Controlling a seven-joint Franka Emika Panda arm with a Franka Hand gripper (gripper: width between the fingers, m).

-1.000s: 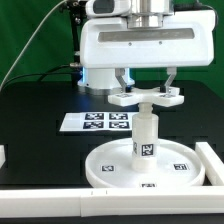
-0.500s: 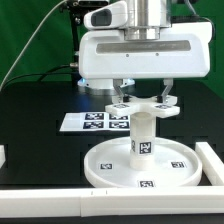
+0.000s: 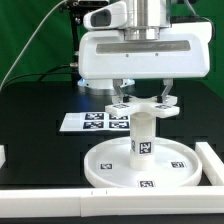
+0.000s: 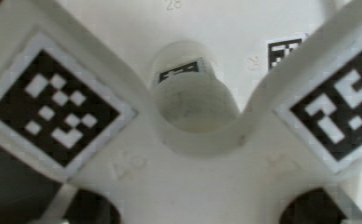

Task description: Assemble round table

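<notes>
End effector (image 3: 143,96) hangs over the post (image 3: 143,135), fingers flanking a flat tagged piece (image 3: 141,106) atop it; whether clenched or released, I cannot tell. Nearest, the disc (image 3: 110,165) lies on the counter (image 3: 40,110) with the post upright at its centre. Behind lies the marker board (image 3: 95,121).

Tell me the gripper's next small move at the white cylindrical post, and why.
Probably twist the flat white tagged plastic piece down onto the thick white cylindrical post: the gripper appears shut on that piece, which sits atop the post, standing upright on the large white round disc.
</notes>
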